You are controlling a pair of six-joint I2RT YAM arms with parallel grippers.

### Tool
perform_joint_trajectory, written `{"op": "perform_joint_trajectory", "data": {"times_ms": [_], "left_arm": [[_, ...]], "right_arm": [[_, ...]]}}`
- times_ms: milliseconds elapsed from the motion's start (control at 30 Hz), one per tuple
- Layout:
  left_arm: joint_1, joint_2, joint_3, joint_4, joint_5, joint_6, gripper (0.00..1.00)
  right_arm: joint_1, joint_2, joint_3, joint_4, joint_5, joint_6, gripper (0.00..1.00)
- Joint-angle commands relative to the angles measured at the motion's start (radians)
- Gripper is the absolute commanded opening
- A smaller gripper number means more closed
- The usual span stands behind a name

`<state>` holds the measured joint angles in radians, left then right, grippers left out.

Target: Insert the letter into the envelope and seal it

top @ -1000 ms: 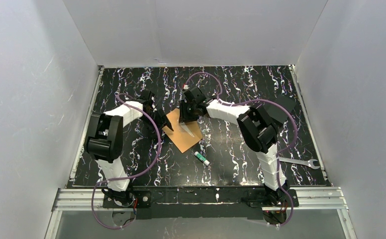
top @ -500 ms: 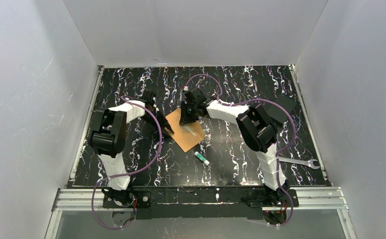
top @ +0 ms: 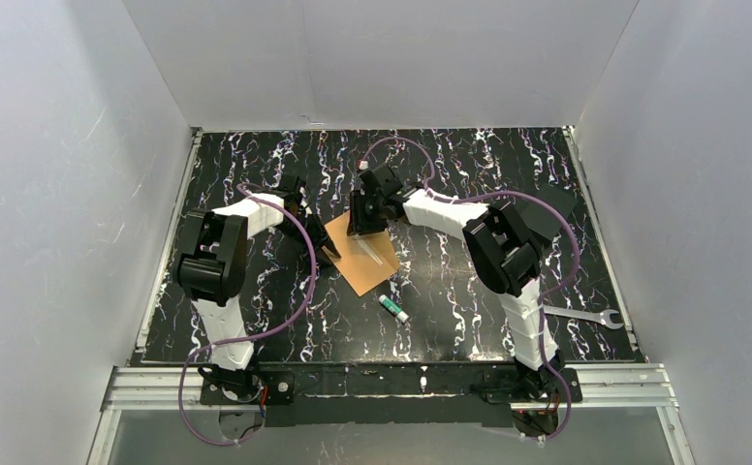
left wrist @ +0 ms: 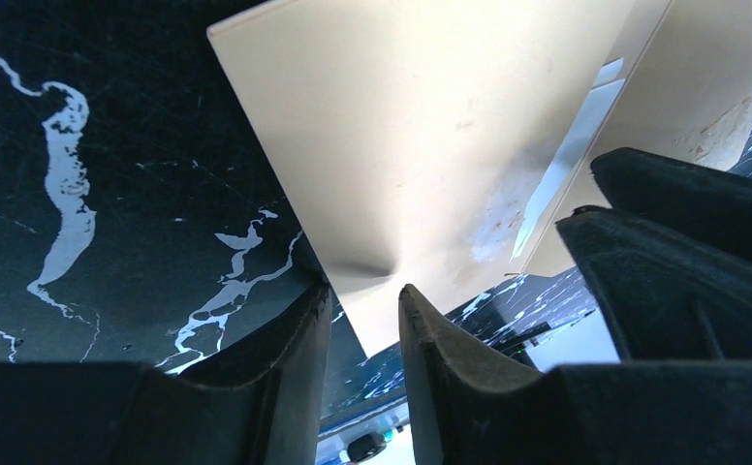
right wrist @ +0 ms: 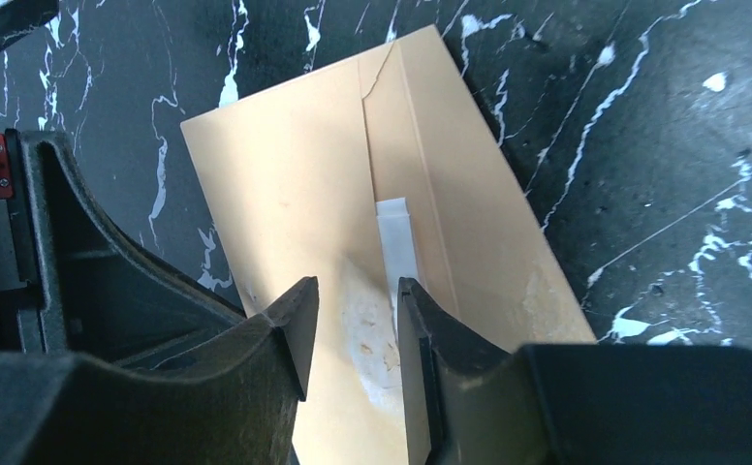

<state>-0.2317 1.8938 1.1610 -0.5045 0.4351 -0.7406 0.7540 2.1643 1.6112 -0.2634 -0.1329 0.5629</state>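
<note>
The orange-brown envelope [top: 367, 260] lies flat on the black marbled table [top: 450, 174] between both arms. The letter is out of view. My left gripper [top: 330, 252] is at the envelope's left corner. In the left wrist view the envelope [left wrist: 401, 126] has its corner, slightly dented, showing in the gap of the gripper [left wrist: 362, 291], whose jaws stand apart. My right gripper [top: 362, 231] hovers over the envelope's far end. Its wrist view shows the envelope [right wrist: 304, 174] under the open gripper [right wrist: 355, 289], with a white strip [right wrist: 396, 237] beside the right finger.
A small green and white tube [top: 392, 309] lies just in front of the envelope. A silver wrench [top: 585, 316] rests near the right front edge, and a dark flat piece [top: 556, 205] sits behind the right arm. White walls enclose the table.
My left gripper has slid in to the envelope's left corner and its jaws have narrowed. The right gripper stays over the far end, its jaws narrowing then widening again.
</note>
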Motion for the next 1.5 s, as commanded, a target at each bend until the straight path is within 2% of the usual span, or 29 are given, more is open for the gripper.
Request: {"op": "perform_joint_trajectory", "data": {"times_ms": [0, 133, 500, 800, 1133, 1233, 1367, 1467], "left_arm": [[0.001, 0.015, 0.019, -0.015, -0.073, 0.033, 0.33], [0.0, 0.021, 0.021, -0.016, -0.075, 0.033, 0.34], [0.001, 0.045, 0.034, -0.022, -0.058, 0.057, 0.36], [0.0, 0.073, 0.055, -0.033, -0.056, 0.077, 0.38], [0.0, 0.088, 0.065, -0.04, -0.059, 0.082, 0.37], [0.0, 0.094, 0.07, -0.04, -0.059, 0.081, 0.34], [0.0, 0.106, 0.078, -0.04, -0.058, 0.081, 0.32], [0.001, 0.111, 0.083, -0.04, -0.059, 0.08, 0.32]], "right_arm": [[-0.012, -0.02, 0.041, -0.047, 0.023, -0.029, 0.43], [-0.012, -0.01, 0.027, -0.047, 0.046, -0.041, 0.43], [-0.014, 0.027, 0.009, -0.03, -0.037, -0.025, 0.35], [-0.022, 0.027, 0.008, -0.018, -0.038, -0.017, 0.44], [-0.025, 0.001, 0.029, -0.05, 0.033, -0.061, 0.47], [-0.025, -0.021, 0.02, -0.025, 0.008, -0.072, 0.45], [-0.025, -0.09, -0.038, 0.073, -0.013, -0.069, 0.34], [-0.025, -0.103, -0.04, 0.067, 0.012, -0.074, 0.35]]}}
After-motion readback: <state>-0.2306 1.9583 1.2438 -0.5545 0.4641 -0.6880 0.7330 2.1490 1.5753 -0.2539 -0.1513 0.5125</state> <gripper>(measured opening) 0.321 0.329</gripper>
